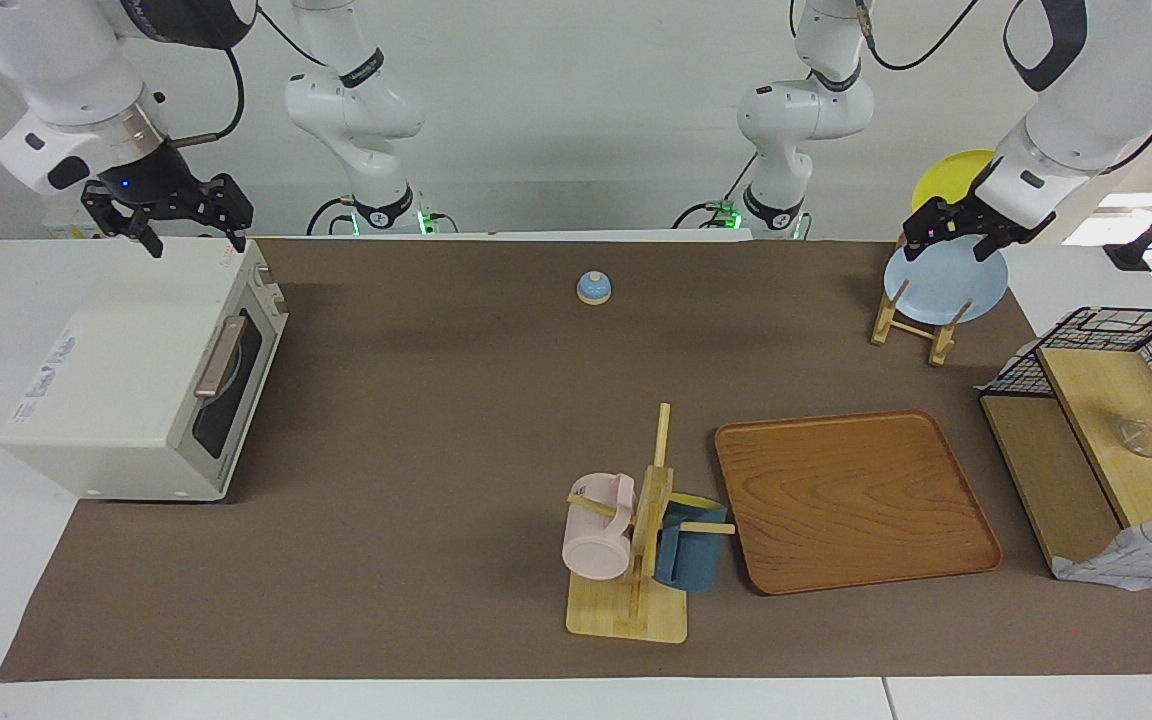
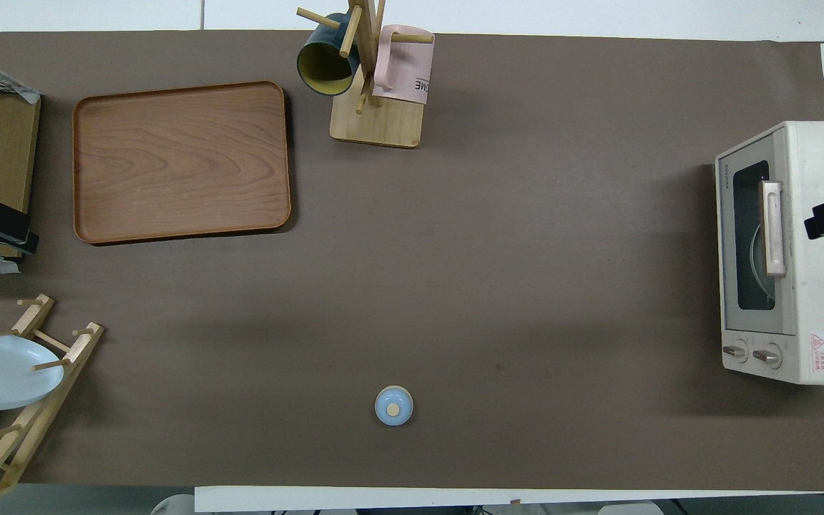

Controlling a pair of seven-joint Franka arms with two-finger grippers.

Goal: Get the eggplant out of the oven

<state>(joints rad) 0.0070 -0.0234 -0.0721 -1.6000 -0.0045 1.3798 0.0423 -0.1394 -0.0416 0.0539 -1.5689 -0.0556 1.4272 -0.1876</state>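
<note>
The boxy cream-white toaster oven (image 1: pixel 141 400), door closed, carries a red warning sticker (image 2: pixel 818 350). The right claw (image 1: pixel 181 222) hangs spread above it. The left claw (image 1: pixel 956 232), apart, hovers to one side of the pale blue plate (image 1: pixel 946 283).

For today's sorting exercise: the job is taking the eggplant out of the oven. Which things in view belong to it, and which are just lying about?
Belong to the job:
oven, door shut; no eggplant in sight
right gripper, over the oven

Lying about:
wooden tray
mug tree
pink mug
bell
plate rack
blue plate
</note>
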